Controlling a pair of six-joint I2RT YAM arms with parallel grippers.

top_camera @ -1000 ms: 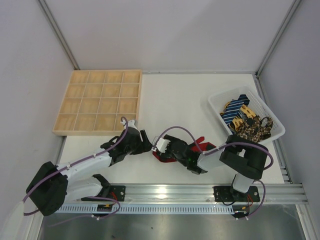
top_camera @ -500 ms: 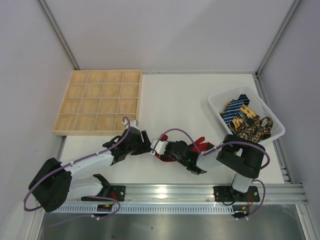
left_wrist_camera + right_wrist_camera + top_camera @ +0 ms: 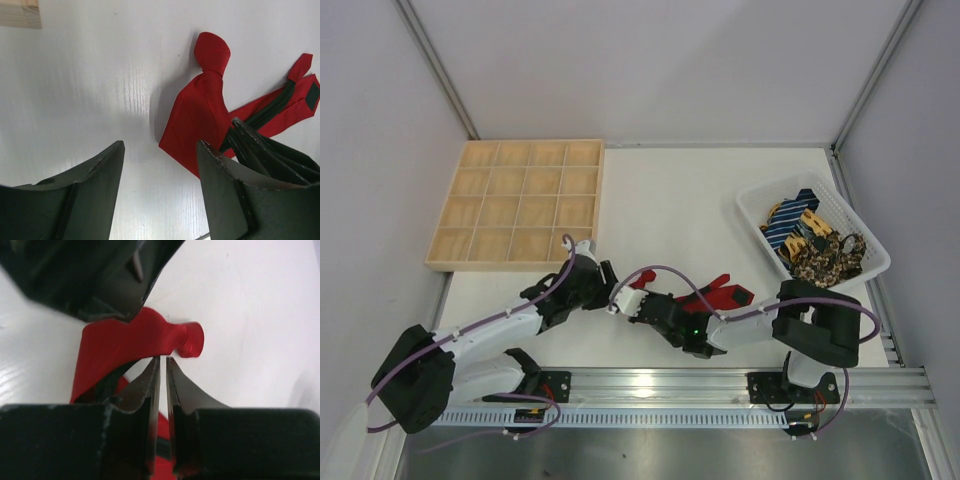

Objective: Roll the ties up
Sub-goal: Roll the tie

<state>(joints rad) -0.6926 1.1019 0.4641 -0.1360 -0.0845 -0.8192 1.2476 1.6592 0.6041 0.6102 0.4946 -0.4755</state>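
The red tie lies on the tabletop, at 6 o'clock from centre. The right hand pinches its edge, nearly closed. The left hand hovers wide open, empty. Risk: thin fabric slipping free, unrolling the started end.

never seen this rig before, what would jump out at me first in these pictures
The red tie stands out, sprawled on the white table near the front edge, where both arms meet. The right gripper has its jaws pinched nearly shut on the tie's edge, while the left gripper sits open beside it. At the right, a white basket holds more patterned ties; a wooden grid tray sits back left.
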